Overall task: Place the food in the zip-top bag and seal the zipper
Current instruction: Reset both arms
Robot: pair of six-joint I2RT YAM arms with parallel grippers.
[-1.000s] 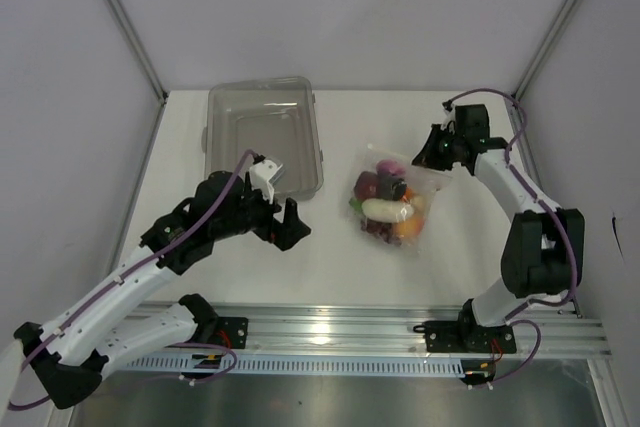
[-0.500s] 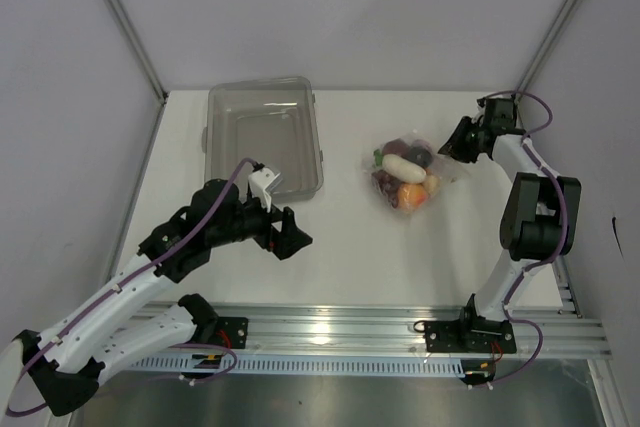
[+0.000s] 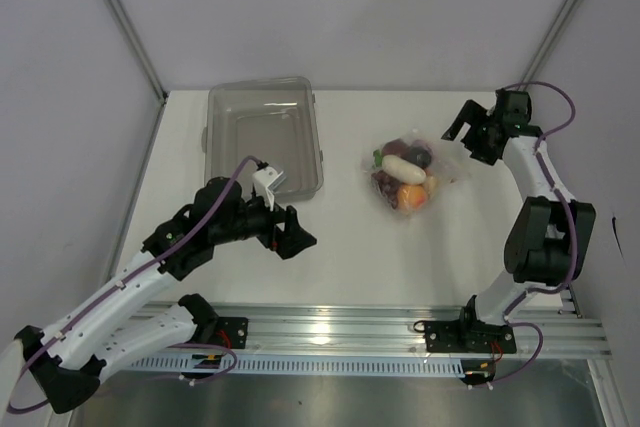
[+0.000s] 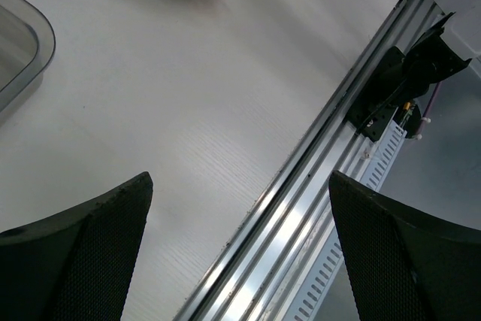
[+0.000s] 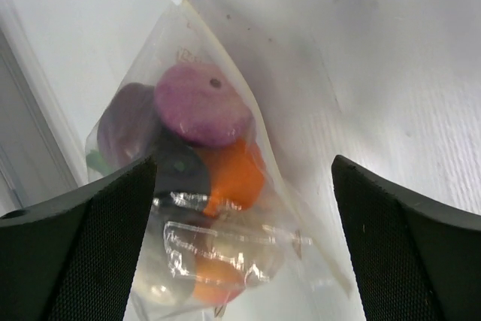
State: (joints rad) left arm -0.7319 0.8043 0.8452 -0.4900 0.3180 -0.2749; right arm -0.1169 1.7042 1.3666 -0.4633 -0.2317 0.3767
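The zip-top bag (image 3: pixel 408 175) lies on the white table right of centre, with the food inside: a white oblong piece (image 3: pixel 402 169), an orange (image 3: pixel 410 195) and dark red pieces. My right gripper (image 3: pixel 462 139) hovers just right of the bag, open and apart from it. In the right wrist view the bag (image 5: pixel 218 186) lies below the open right gripper (image 5: pixel 244 246), showing a pink bulb (image 5: pixel 201 104) and the orange (image 5: pixel 237 174). The zipper (image 5: pixel 225 58) runs as a pale strip along its edge. My left gripper (image 3: pixel 290 232) is open and empty over bare table (image 4: pixel 240 261).
A rigid clear bin (image 3: pixel 262 137) stands at the back left, and its corner (image 4: pixel 22 43) shows in the left wrist view. An aluminium rail (image 3: pixel 380 332) runs along the near table edge. Walls close in the left, back and right sides.
My right gripper dragged the bag to the right, then opened, let go and drew back to the right. The left arm has barely moved.
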